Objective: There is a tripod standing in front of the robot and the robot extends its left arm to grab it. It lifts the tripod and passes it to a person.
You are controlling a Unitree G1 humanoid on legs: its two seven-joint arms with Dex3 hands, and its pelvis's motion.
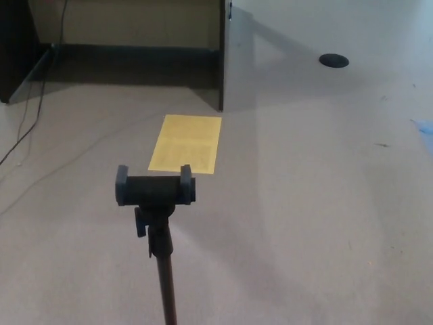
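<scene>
Tripod (160, 223) upright in lower left-centre of head view, seen from above: dark pole rising from bottom edge, slightly tilted in perspective, topped by a black phone-clamp head (155, 189) with two raised end jaws, one at each side, nothing between them. Small knob (139, 222) on left side of the neck just below the clamp. Legs out of frame; base contact with floor cannot be told. Neither robot hand in view, left or right; finger state cannot be told for either. No contact on tripod from anything visible. Just beyond the clamp head, flat on the floor: yellow rectangular sheet (186, 143), long axis running away from camera, near edge partly overlapped in view by the clamp's right jaw. Floor (304, 223) pale grey-beige, matte, lit unevenly with a softer shadow band across the right half. Further back, dark vertical panel edge (222, 57) of a desk or cabinet, with shadowed recess to its left and a lighter back wall inside. Thin dark cable (30, 115) trailing down along far left from the recess across the floor. Round black disc (334, 61) set on floor at upper right, well apart from tripod. Blue patch (426, 128) at right edge, cropped, identity unclear.
</scene>
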